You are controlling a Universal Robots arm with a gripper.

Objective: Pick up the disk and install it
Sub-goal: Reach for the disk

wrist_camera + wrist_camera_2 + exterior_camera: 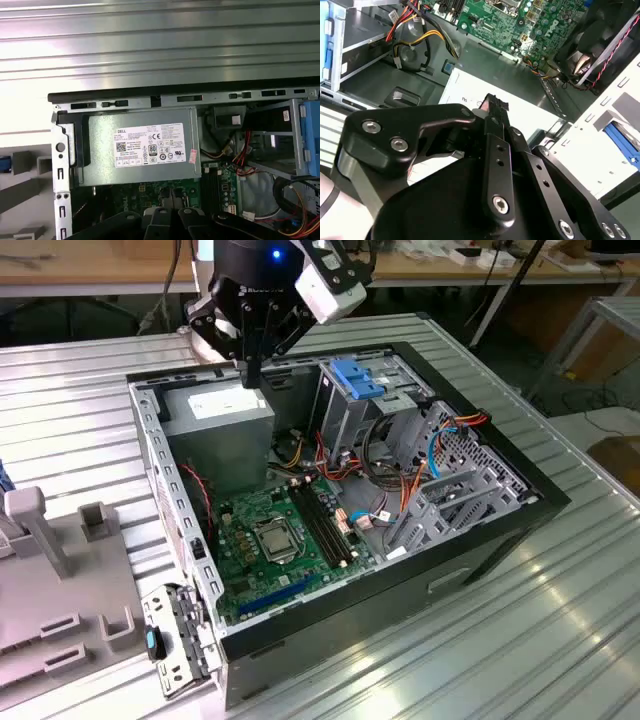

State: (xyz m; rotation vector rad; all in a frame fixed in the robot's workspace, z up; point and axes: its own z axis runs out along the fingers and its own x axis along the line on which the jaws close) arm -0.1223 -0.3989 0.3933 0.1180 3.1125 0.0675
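The disk (356, 378) shows as a blue carrier frame lying at the grey fixture block, at the exterior view's left edge. Its blue edge also shows in the first wrist view (311, 135) and the second wrist view (326, 45). My gripper (252, 370) hangs to the exterior view's right of the disk, just above the grey power supply (218, 412). The black fingers are shut together with nothing between them, as the second wrist view (495, 104) shows. The gripper is apart from the disk.
The green motherboard (280, 540) lies on the case floor, with red, orange and blue cables (420, 470) bunched beside the drive cage. A grey fixture block (60, 580) stands at the exterior view's left. The case rests on a ribbed metal table (560, 620).
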